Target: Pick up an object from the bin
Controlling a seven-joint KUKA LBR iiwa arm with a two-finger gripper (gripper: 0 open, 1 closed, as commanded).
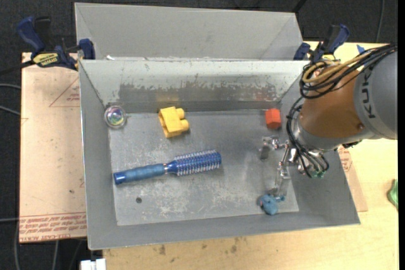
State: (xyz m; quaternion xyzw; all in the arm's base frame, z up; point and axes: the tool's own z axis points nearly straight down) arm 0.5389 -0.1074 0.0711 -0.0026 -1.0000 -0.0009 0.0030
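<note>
A: How is the pincer point(273, 172) set?

B: It is seen low over the bin's floor on the right side, hung from the orange-covered arm point(326, 114). Its fingers point(282, 181) are judged to be spread apart, one tip toward the back and one toward the front. Nothing is seen clamped between them.

A: What is found nearest?

B: A small blue lump point(270, 204) is seen just beside the front fingertip, close to the front right corner. Whether it is touched cannot be told. A small orange block point(273, 117) is seen near the back wall, beyond the other fingertip.

A: And farther out?

B: A blue hairbrush point(169, 167) is laid across the middle of the floor. A yellow block point(173, 121) is placed behind it, and a clear shiny ball point(115, 116) is lodged in the back left corner of the grey bin point(190, 82). All three are kept well apart from the pincer.

A: Which step is in hand?

B: The approach is judged to be under way; no grasp is made yet. For the next move, one thing must be brought between the spread tips, the blue lump being likeliest. The tips must then be closed on it before any lift is tried. So near the sloped wall, a slip is to be expected if the lump is caught off-centre.
</note>
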